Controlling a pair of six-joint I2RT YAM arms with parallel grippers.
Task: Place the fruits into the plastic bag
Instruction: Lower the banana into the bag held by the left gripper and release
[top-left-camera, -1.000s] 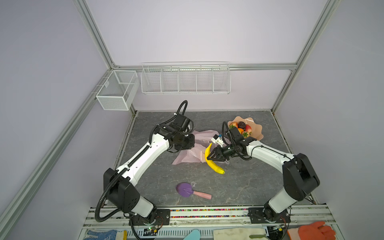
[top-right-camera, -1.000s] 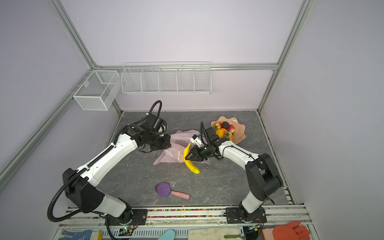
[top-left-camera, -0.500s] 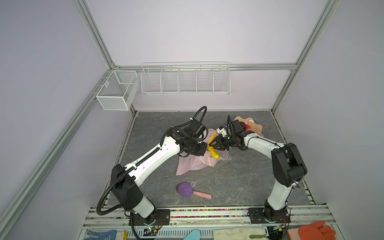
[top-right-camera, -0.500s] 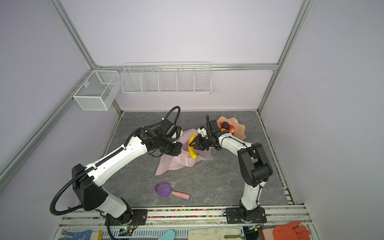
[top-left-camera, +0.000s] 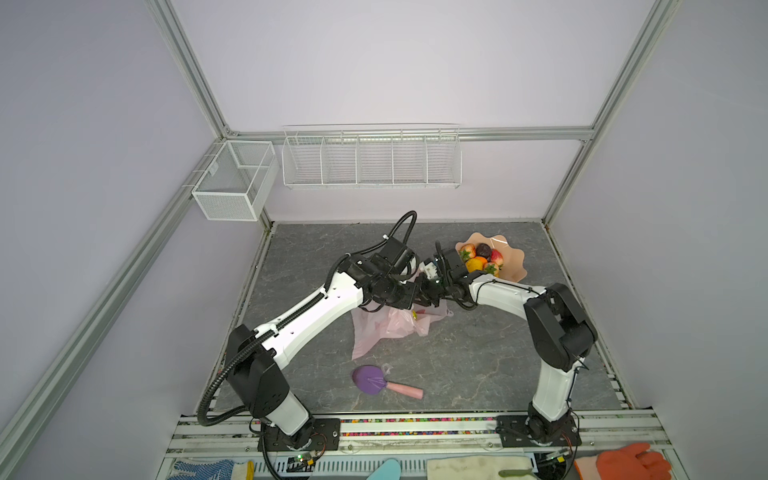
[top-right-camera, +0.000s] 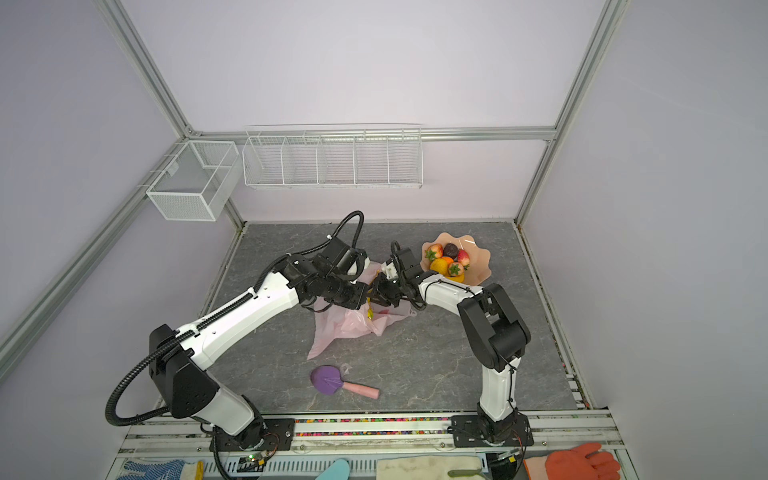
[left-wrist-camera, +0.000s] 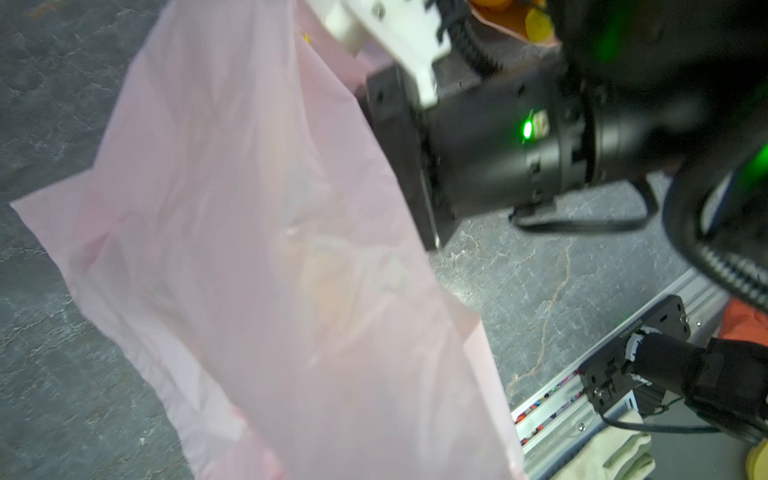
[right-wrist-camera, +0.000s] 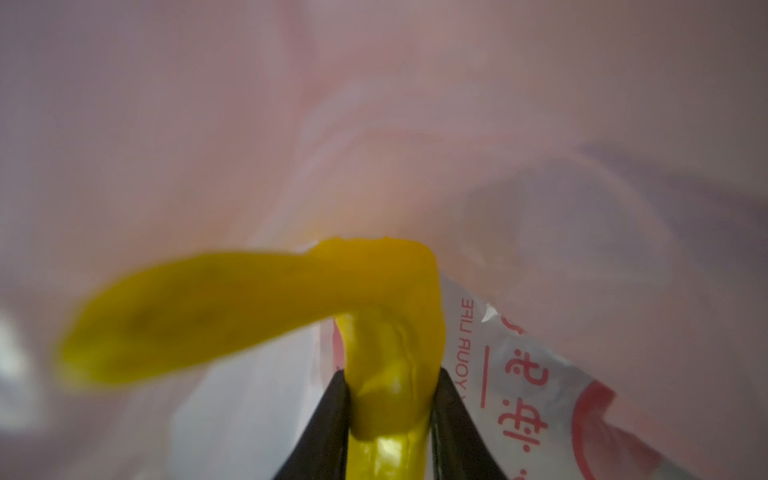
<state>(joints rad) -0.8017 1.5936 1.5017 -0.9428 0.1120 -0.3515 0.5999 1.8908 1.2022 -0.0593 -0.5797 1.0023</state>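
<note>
Pinching a banana (right-wrist-camera: 386, 353), right jaws reach inside the plastic bag (top-left-camera: 386, 328), left jaws clamped on it; bowl (top-left-camera: 515, 270) holds fruits (top-left-camera: 482, 259).

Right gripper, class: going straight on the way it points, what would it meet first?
Probably the pink film of the plastic bag. The right gripper, shut on the banana, points into the bag; the banana leads and would touch the film before the fingers. Depth is unclear.
</note>
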